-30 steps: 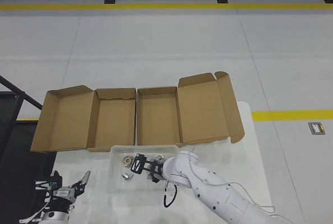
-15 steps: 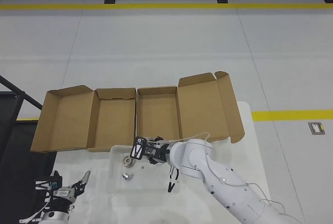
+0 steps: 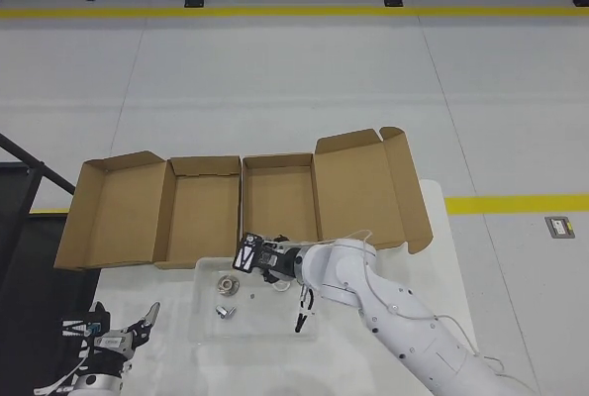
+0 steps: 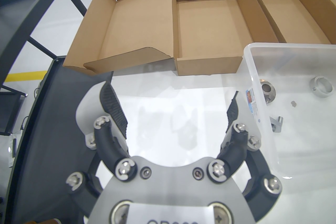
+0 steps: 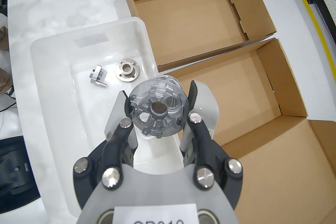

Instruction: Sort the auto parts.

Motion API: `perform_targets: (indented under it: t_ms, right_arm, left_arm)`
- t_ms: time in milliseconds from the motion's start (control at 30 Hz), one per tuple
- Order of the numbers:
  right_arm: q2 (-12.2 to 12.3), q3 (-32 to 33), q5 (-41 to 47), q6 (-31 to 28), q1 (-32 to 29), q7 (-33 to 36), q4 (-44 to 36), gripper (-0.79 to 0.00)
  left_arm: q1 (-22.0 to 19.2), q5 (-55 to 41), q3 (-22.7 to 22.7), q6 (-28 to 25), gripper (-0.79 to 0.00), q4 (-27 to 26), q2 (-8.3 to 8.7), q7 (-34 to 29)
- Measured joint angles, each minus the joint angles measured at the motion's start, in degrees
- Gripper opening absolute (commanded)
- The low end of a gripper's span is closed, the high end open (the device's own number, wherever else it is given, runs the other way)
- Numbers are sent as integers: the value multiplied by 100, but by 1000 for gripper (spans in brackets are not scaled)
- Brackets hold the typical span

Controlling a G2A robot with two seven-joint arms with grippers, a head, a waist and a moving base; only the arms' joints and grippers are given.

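Since a second ago we have lifted our right fingers out of the clear bin to its far rim, just beside the near wall of the right cardboard box. They are clenched on a toothed metal hub, one pad on each side of its rim. A flanged ring and a small bracket lie in the bin. Our left fingers hang spread wide, holding nothing, over the worktop near its near left corner.
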Motion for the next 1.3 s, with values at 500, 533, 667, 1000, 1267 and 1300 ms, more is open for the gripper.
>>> perform_targets:
  t_ms: [500,533,667,1000,1267,1300]
  right_arm:
    - [-1275,-747,921,1544,1924,-1270,4259,-785]
    - [-1348,-775,966,1547,1968,-1312,4456,-785]
    - [-1626,-900,1050,1500,2070,-1374,5120,-785]
    - [-2025,-999,1094,1470,2082,-1478,5960,-517]
    - [-2115,-936,1164,1462,2096,-1561,6223,0]
    - [-2120,-927,1167,1462,2101,-1571,6239,0]
  left_arm:
    - [0,0,0,0,0,0,0,0]
    - [0,0,0,0,0,0,0,0]
    - [0,0,0,0,0,0,0,0]
    - [0,0,0,0,0,0,0,0]
    - [0,0,0,0,0,0,0,0]
    - [0,0,0,0,0,0,0,0]
